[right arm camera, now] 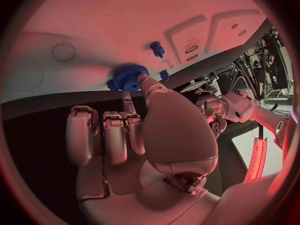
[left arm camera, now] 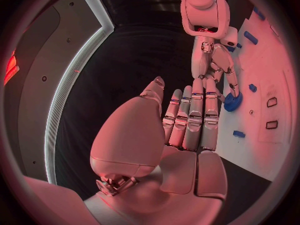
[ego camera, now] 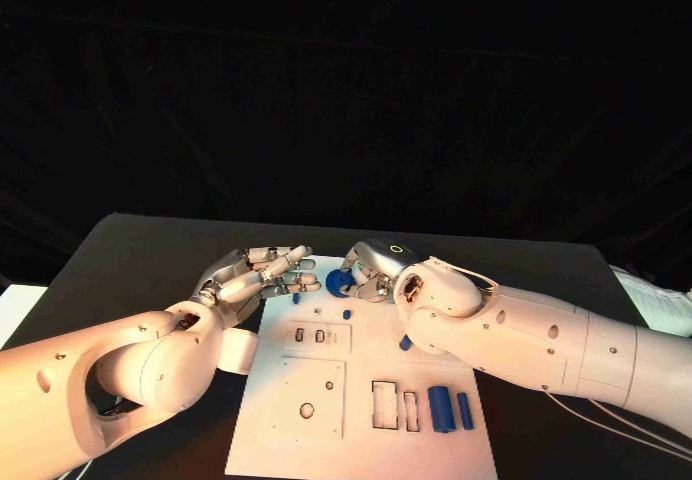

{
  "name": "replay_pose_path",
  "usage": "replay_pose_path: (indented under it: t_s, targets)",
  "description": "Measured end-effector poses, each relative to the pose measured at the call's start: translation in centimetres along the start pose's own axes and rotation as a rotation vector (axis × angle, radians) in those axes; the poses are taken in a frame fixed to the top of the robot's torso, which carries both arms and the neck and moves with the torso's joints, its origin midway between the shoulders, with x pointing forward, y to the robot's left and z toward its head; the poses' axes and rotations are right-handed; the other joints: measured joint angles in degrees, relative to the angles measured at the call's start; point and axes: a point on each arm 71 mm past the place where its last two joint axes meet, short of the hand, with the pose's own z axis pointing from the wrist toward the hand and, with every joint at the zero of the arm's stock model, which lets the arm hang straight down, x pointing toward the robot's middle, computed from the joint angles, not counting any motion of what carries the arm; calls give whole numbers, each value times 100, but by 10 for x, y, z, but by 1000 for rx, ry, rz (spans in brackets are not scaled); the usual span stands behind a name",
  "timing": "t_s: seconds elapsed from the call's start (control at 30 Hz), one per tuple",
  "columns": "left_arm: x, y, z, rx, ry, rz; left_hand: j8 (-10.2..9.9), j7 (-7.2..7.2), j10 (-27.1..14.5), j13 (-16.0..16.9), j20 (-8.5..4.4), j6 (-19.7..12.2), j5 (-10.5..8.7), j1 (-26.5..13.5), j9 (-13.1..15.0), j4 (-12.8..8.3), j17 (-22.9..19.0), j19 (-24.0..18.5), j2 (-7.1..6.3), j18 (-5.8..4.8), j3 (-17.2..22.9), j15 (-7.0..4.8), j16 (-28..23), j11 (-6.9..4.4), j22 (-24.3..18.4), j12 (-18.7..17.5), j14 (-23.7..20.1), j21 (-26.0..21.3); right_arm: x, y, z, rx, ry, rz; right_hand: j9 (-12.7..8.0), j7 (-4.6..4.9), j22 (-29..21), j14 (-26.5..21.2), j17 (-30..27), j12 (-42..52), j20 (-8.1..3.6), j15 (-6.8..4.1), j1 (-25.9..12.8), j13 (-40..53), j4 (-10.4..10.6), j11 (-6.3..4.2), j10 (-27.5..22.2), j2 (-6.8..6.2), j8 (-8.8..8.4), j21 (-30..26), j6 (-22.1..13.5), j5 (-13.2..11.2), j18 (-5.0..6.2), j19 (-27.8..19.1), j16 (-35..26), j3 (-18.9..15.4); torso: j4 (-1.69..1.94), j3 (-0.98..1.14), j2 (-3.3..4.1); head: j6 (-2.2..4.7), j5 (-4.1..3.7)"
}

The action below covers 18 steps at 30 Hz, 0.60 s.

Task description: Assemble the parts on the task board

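The white task board [ego camera: 310, 445] lies in the middle of the black table. At the board's far end, my right hand [ego camera: 375, 268] pinches a blue gear [ego camera: 336, 285] between thumb and a finger. The right wrist view has the thumb tip against the gear [right arm camera: 128, 78], which sits low over the board [right arm camera: 94, 25]. My left hand [ego camera: 267, 275] hovers beside the board's far left corner, fingers stretched out and holding nothing. In the left wrist view its fingers [left arm camera: 194, 115] point toward the gear [left arm camera: 232, 102] and my right hand [left arm camera: 212, 60].
Loose blue parts lie on the board: a small peg [ego camera: 346, 313], a piece [ego camera: 297, 297] near my left fingertips, another [ego camera: 405, 343] by my right forearm, and two bars [ego camera: 441, 408] at the near right. Rectangular slots [ego camera: 385, 403] and a round hole [ego camera: 307, 410] are nearer me.
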Motion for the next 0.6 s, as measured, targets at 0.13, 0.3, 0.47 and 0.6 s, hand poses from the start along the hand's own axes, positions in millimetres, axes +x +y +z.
replay_pose_path:
  t_s: [0.13,0.3,0.47,0.6]
  targets:
    - [0,0,0,-1,0,0,0,0,0,0,0,0,0,0,0,0,0,0,0,0,0,0,0,0,0,0,0,0,2,0,2,4,7,-4,302,67,-21,-10,0,-111,74,75,-138,0,31,97,-2,-79,-197,0,-229,-202,0,-12,0,-7,-2,1,0,-1,0]
    - [0,0,0,-2,0,0,0,0,0,0,0,0,0,0,0,0,-1,0,0,0,0,0,0,0,0,0,0,0,3,-1,2,7,16,-8,242,162,-59,2,-1,-273,155,149,-342,0,126,170,-12,-286,-306,0,-572,-267,-1,-33,0,-245,-2,1,-2,-2,-4]
    - [0,0,0,-3,0,0,-22,0,0,0,20,0,0,0,0,0,6,20,0,0,0,0,-37,0,-6,0,0,0,5,0,2,6,33,-10,264,167,-61,-11,-1,-274,196,176,-825,0,571,170,-12,-302,-306,0,-578,-40,0,-32,0,-690,-3,2,-2,-1,-8]
    - [0,0,0,-4,0,0,-22,0,0,0,20,0,0,0,0,0,6,20,0,0,0,0,-37,0,-5,0,0,0,6,-1,2,8,50,-11,271,137,-56,-10,-1,-274,196,176,-1151,0,639,170,-12,-84,-307,0,-548,398,0,-32,0,-964,-5,3,-2,-3,-8]
